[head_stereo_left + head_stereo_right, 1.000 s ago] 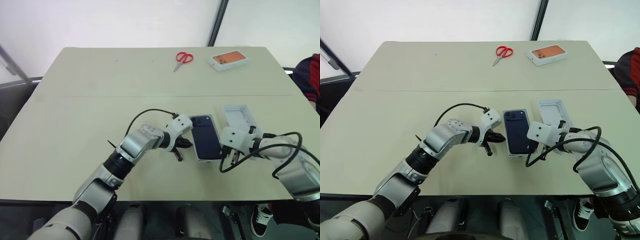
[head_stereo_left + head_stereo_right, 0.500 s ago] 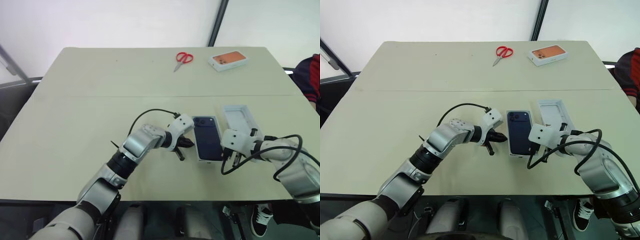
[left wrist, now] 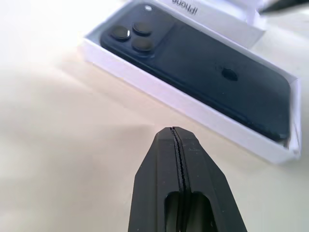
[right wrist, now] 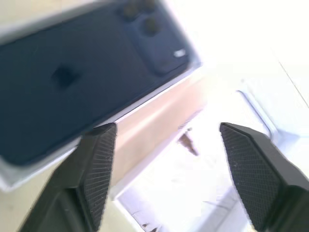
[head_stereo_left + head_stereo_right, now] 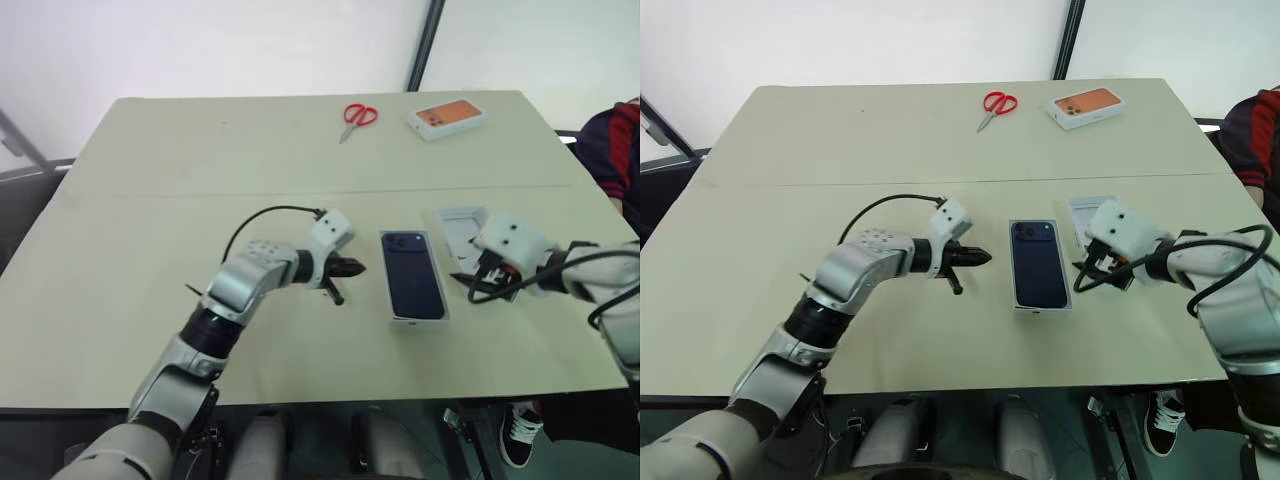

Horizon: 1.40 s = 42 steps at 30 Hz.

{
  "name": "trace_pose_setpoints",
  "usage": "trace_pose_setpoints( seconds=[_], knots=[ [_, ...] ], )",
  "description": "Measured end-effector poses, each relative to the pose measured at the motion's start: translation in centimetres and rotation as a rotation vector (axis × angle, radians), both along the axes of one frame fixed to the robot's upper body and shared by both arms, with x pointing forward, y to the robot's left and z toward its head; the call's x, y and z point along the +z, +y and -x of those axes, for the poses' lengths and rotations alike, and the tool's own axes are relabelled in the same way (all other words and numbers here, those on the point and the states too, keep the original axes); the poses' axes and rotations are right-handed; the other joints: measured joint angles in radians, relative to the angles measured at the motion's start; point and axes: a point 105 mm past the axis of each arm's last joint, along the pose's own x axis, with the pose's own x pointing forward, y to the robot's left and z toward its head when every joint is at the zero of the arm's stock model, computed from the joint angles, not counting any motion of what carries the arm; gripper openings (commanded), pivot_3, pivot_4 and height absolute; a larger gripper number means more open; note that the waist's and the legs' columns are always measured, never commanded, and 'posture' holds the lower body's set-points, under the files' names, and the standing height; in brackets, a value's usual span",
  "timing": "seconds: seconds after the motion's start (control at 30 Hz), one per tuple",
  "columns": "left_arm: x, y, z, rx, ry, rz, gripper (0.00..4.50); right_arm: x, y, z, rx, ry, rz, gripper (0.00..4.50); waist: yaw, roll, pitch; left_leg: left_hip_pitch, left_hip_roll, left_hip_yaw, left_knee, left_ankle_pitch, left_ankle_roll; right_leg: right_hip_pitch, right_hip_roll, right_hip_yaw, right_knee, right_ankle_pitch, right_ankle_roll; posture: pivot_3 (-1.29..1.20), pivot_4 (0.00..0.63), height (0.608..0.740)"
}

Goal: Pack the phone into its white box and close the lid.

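The dark navy phone [image 5: 412,275] lies camera side up inside the shallow white box [image 5: 416,321] near the middle of the table. My left gripper [image 5: 357,267] hovers a short way to the box's left, pointing at it, its fingers [image 3: 176,145] pressed shut on nothing. To the right of the box the lid [image 5: 459,226] lies inside up, partly covered by my right hand. My right gripper [image 4: 166,128] hangs over the lid's edge beside the box, open with nothing between its fingers.
Red scissors [image 5: 352,117] and a white box with an orange phone picture [image 5: 447,117] lie at the table's far edge. A person's dark red sleeve [image 5: 614,140] shows at the right edge. Cables loop off both wrists.
Both hands have drawn away from the box. The left gripper moved left, still shut. The right gripper rose, shifted right toward the lid and opened. The camera view also shifted.
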Motion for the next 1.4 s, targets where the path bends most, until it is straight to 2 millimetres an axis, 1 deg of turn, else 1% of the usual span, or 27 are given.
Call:
trace_pose_setpoints(
  seconds=[0.03,0.1,0.17,0.27,0.4,0.5,0.57,0.67,0.7,0.87,0.97,1.0,1.07,1.13,1.17,1.2,1.23,1.3,1.4],
  knots=[
    [0.4,0.8,0.2,-0.006,-0.035,0.028,0.00,0.0,-0.3,-0.7,-0.066,0.019,-0.042,3.36,-0.002,0.000,0.000,0.000,0.000,0.000,0.000,0.000,0.000,0.000,0.000,0.000,0.000,0.000,0.000,0.00,0.150,0.740],
    [1.0,2.0,0.8,-0.036,-0.104,0.072,0.00,-0.9,-1.3,-2.0,-0.211,0.081,-0.114,3.36,-0.002,0.000,0.000,0.000,0.000,0.000,0.000,0.000,0.000,0.000,-0.001,0.000,0.000,0.000,0.000,0.00,0.150,0.740],
    [1.2,3.0,1.4,-0.071,-0.150,0.088,0.00,-1.9,-1.2,-2.6,-0.293,0.149,-0.165,3.36,-0.002,0.001,0.000,0.000,0.000,0.001,-0.001,0.000,-0.001,-0.001,-0.001,0.001,0.000,0.000,0.000,0.00,0.150,0.740],
    [1.5,3.9,2.3,-0.122,-0.213,0.104,0.00,-2.9,-0.8,-3.0,-0.364,0.240,-0.208,3.36,0.003,0.002,0.001,-0.002,0.000,0.000,-0.001,0.000,0.000,-0.002,-0.002,0.000,-0.001,0.000,0.000,0.00,0.150,0.740],
    [1.7,4.5,3.8,-0.198,-0.234,0.128,0.00,-3.3,-0.5,-3.1,-0.429,0.325,-0.240,3.36,0.003,0.002,0.001,-0.002,-0.001,0.001,-0.001,0.000,0.000,-0.002,-0.002,0.001,-0.001,0.000,0.000,0.00,0.150,0.740],
    [1.7,4.7,4.4,-0.212,-0.233,0.137,0.00,-3.9,-0.9,-3.1,-0.484,0.366,-0.242,2.59,0.001,0.002,0.001,-0.002,-0.001,0.001,-0.001,-0.001,0.001,-0.002,-0.002,0.001,-0.001,0.000,0.000,0.00,0.150,0.740],
    [2.0,4.7,4.6,-0.217,-0.247,0.148,0.00,-4.0,-1.1,-3.2,-0.516,0.374,-0.243,1.54,-0.002,0.002,0.001,-0.002,-0.001,0.001,-0.001,-0.001,0.001,-0.002,-0.002,0.001,-0.001,0.000,0.000,0.00,0.150,0.740],
    [2.3,4.7,4.8,-0.223,-0.262,0.153,0.00,-4.0,-0.8,-3.3,-0.529,0.390,-0.259,0.10,-0.003,0.002,0.001,-0.001,0.000,0.001,-0.001,-0.001,0.001,-0.002,-0.001,0.001,-0.001,0.000,0.000,0.00,0.150,0.740],
    [2.1,4.7,4.9,-0.220,-0.258,0.154,0.00,-4.0,-0.8,-3.3,-0.538,0.394,-0.264,0.03,-0.003,0.002,0.001,-0.001,0.000,0.001,-0.001,-0.001,0.001,-0.002,-0.001,0.000,0.000,0.000,0.000,0.00,0.150,0.740],
    [2.0,4.8,4.9,-0.212,-0.260,0.156,0.00,-3.7,-0.5,-3.1,-0.564,0.428,-0.323,0.03,-0.003,0.002,0.001,-0.001,0.000,0.001,-0.001,-0.001,0.001,-0.002,-0.001,0.001,0.000,0.000,0.000,0.00,0.150,0.740],
    [2.1,5.1,4.3,-0.173,-0.269,0.163,0.00,-2.3,-0.1,-3.3,-0.539,0.392,-0.368,0.03,-0.003,0.002,0.001,-0.001,0.000,0.001,-0.001,-0.001,0.001,-0.002,-0.001,0.001,0.000,0.000,0.000,0.00,0.150,0.740],
    [2.1,5.4,4.0,-0.149,-0.268,0.164,0.00,-1.5,0.2,-3.5,-0.517,0.372,-0.396,0.03,-0.004,0.003,0.001,-0.001,0.000,0.001,-0.001,-0.001,0.001,-0.003,-0.001,0.001,0.000,0.000,0.000,0.00,0.150,0.740],
    [1.9,6.5,2.9,-0.068,-0.262,0.166,0.00,1.5,1.2,-3.8,-0.439,0.306,-0.495,0.03,-0.006,0.005,0.002,-0.002,0.000,0.002,-0.002,-0.001,0.001,-0.004,0.000,0.001,0.001,0.000,0.000,0.00,0.150,0.740],
    [1.6,8.0,1.6,0.027,-0.253,0.168,0.00,5.2,3.5,-3.5,-0.270,0.240,-0.640,0.03,-0.007,0.005,0.002,-0.001,0.001,0.001,-0.003,-0.001,0.001,-0.004,0.001,0.001,0.001,0.000,0.000,0.00,0.150,0.740],
    [1.6,8.5,1.2,0.060,-0.250,0.169,0.00,6.4,4.9,-3.1,-0.175,0.232,-0.700,0.03,-0.006,0.004,0.002,-0.001,0.001,0.001,-0.004,-0.001,0.001,-0.004,0.001,0.000,0.001,0.000,0.000,0.00,0.150,0.740],
    [1.5,9.1,0.8,0.094,-0.248,0.172,0.00,7.2,6.6,-2.4,-0.062,0.246,-0.779,0.03,-0.005,0.004,0.002,-0.001,0.002,0.000,-0.004,-0.001,0.001,-0.004,0.002,0.000,0.000,0.000,0.000,0.00,0.150,0.740],
    [1.4,9.4,0.6,0.111,-0.246,0.174,0.00,7.3,7.9,-1.8,0.011,0.276,-0.827,0.03,-0.005,0.003,0.001,-0.001,0.002,0.001,-0.004,-0.001,0.001,-0.004,0.002,0.000,0.000,0.000,0.000,0.00,0.150,0.740],
    [1.5,9.5,0.3,0.123,-0.255,0.183,0.00,6.1,10.3,-0.6,0.107,0.382,-0.930,0.03,-0.002,0.003,0.001,-0.001,0.002,0.001,-0.004,-0.001,0.001,-0.003,0.000,0.000,0.001,0.000,0.000,0.00,0.150,0.740],
    [1.9,9.2,-0.1,0.122,-0.266,0.194,0.00,3.9,12.0,0.5,0.089,0.480,-1.016,0.03,0.007,0.003,0.002,-0.003,0.000,0.000,-0.002,-0.001,0.001,-0.003,-0.002,-0.001,0.000,0.000,0.000,0.00,0.150,0.740]
  ],
)
